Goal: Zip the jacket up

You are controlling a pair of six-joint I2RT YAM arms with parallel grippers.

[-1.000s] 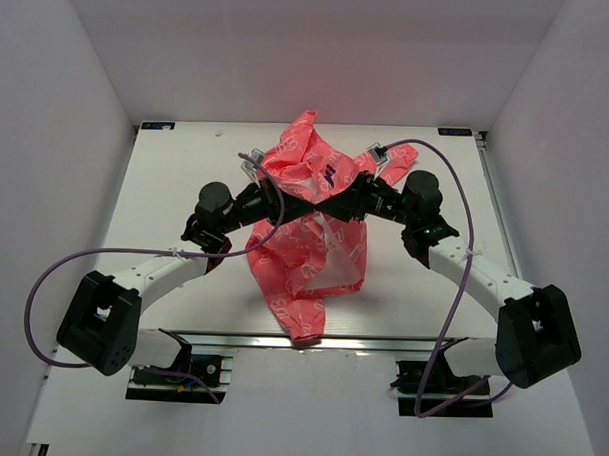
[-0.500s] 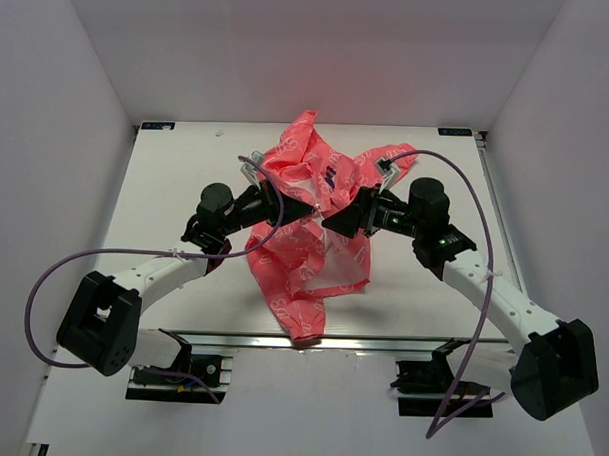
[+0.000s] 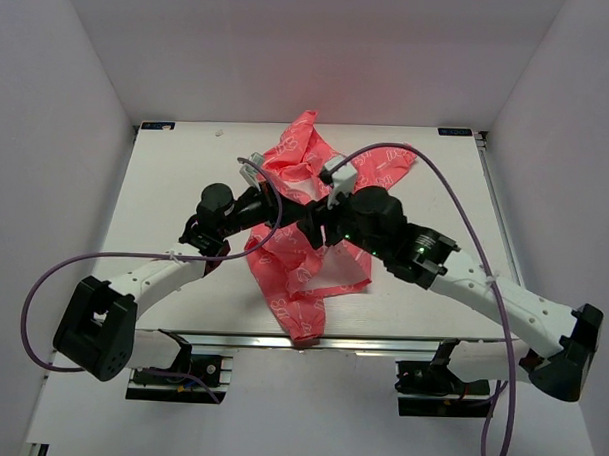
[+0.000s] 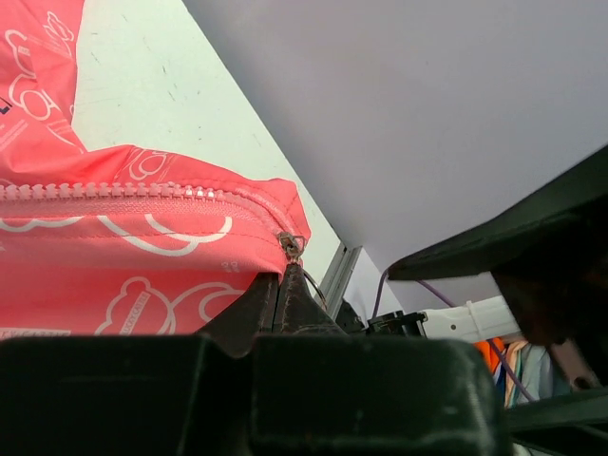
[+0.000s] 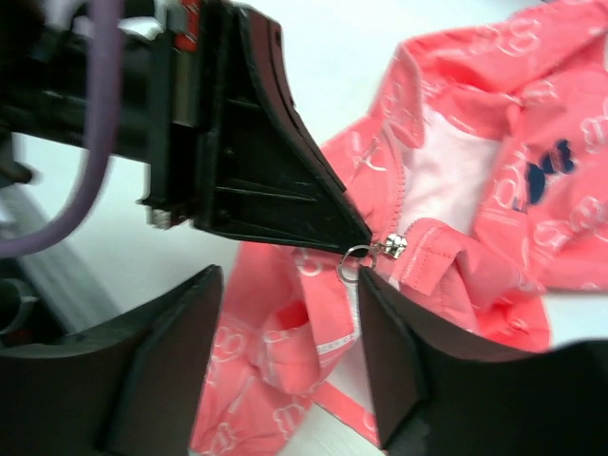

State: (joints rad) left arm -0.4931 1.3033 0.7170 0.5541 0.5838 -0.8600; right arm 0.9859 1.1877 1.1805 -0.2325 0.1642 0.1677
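Note:
The coral-pink jacket lies crumpled mid-table, with its white lining and dark tag showing in the right wrist view. My left gripper is shut on the jacket's front edge right at the zipper slider. A single, open row of zipper teeth runs to the left of it. In the right wrist view the left gripper's fingers pinch next to the silver slider and its ring. My right gripper is open, with its jaws either side of that spot and not touching it.
The white table is walled in on three sides. The right arm's purple cable arcs over the jacket's right side, and the left arm's cable loops at the left. A metal rail runs along the near edge.
The right arm drew back from the jacket, then swung left over its middle. Its open gripper now faces the left gripper's tip. The left gripper kept its hold and its place.

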